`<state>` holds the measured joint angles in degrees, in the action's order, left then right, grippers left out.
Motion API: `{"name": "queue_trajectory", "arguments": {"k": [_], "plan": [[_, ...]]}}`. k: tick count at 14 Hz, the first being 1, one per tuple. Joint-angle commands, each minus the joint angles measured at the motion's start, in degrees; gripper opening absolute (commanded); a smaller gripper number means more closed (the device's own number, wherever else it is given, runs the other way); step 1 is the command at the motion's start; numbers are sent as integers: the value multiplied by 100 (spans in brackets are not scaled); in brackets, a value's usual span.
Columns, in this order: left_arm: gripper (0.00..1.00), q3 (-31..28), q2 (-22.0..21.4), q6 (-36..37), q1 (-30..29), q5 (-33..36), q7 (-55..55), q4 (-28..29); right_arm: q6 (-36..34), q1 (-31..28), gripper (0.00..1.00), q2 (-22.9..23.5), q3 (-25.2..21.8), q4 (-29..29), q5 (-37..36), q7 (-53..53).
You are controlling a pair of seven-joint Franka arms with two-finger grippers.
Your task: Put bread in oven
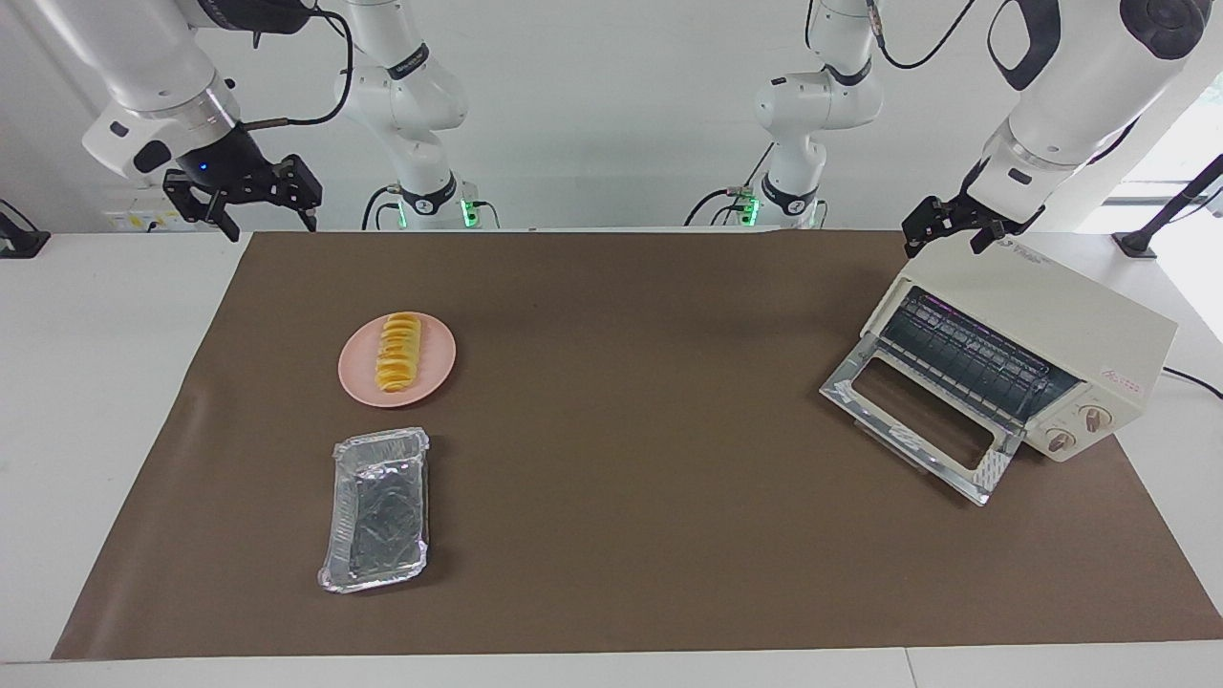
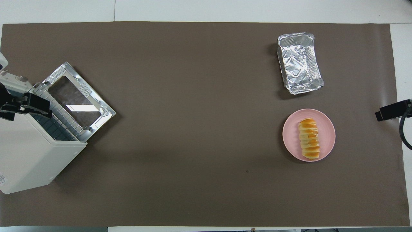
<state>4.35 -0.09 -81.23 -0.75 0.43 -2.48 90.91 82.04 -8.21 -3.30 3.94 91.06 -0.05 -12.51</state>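
Note:
The bread (image 1: 399, 352) is a ridged golden-yellow loaf lying on a round pink plate (image 1: 355, 380) toward the right arm's end of the table; it also shows in the overhead view (image 2: 309, 138) on the plate (image 2: 327, 129). The cream-white oven (image 1: 1061, 311) stands at the left arm's end, its glass door (image 1: 917, 420) dropped open and the wire rack visible. My left gripper (image 1: 948, 234) is open and empty over the oven's top (image 2: 29, 154). My right gripper (image 1: 250, 205) is open and empty, raised over the right arm's end of the table, past the mat, apart from the plate.
A crinkled silver foil tray (image 1: 377, 506) lies empty, farther from the robots than the plate, and shows in the overhead view (image 2: 299, 62). A brown mat (image 1: 621, 497) covers the table. The oven's cord runs off its end toward the table edge.

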Motion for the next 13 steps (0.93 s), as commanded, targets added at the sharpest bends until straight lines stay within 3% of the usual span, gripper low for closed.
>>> {"name": "queue_trajectory", "arguments": {"k": [1,5,8,10,13], "plan": [[100,4,-158,-25,-48,-52,37,137,-31,-93,100,57,45,-88,32,-85],[100,4,-158,-25,-48,-52,37,137,-31,-84,100,40,45,-62,32,-137],[100,4,-158,-25,-48,-52,37,137,92,-32,100,-118,54,280,32,-155],[100,4,-158,-25,-48,-52,37,137,398,4,100,-363,63,814,32,-146],[100,4,-158,-25,-48,-52,37,137,1478,135,100,-961,107,2315,41,-76]]}}
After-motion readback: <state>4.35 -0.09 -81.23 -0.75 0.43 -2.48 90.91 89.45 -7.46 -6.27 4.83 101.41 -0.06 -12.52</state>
